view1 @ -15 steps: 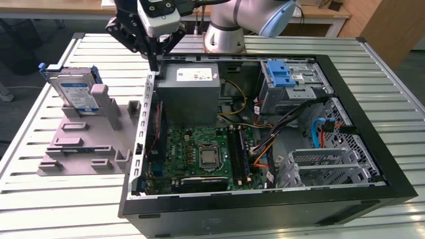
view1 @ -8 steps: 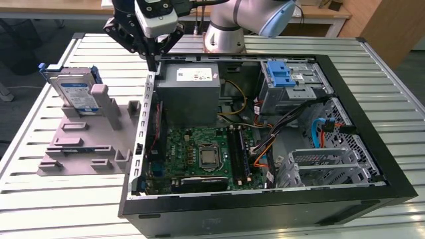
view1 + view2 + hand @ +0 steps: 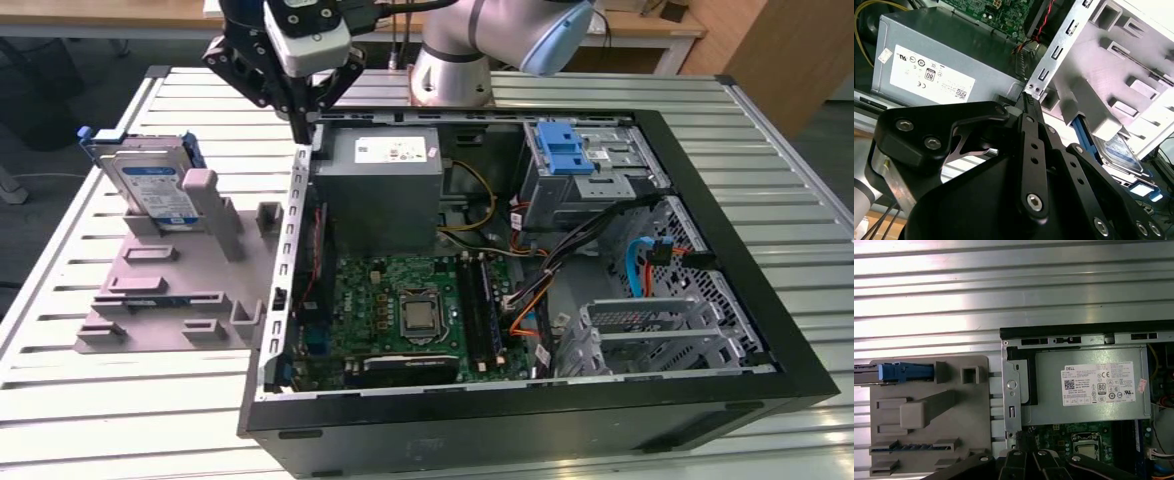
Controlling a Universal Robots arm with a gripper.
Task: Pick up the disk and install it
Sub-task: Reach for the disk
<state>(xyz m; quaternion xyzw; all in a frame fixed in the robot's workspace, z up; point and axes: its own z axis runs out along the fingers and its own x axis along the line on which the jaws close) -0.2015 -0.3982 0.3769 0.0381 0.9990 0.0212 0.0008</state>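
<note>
My hand (image 3: 304, 126) hangs over the open computer case (image 3: 534, 425), fingers pointing down at the case wall that faces the grey stand (image 3: 174, 290). In the second wrist view the hand (image 3: 1028, 98) is clenched, its fingers drawn together to a point with nothing between them, the tip just at the upper end of that metal wall. I cannot tell whether it touches the metal.

The disk (image 3: 144, 175) is not in my grip. It stands upright on its edge in a slot of the stand, at the end of the stand closest to the counter (image 3: 120, 425) corner at the exterior view's upper left. Its blue frame runs along its edges, and its white-and-blue label faces the exterior camera. In the first wrist view I see the disk (image 3: 904, 371) edge-on, as a blue strip.

Beside my hand, inside the case, sits the grey power supply (image 3: 380, 185). Beyond it, the drive bay carries a blue latch (image 3: 565, 150) on top.
</note>
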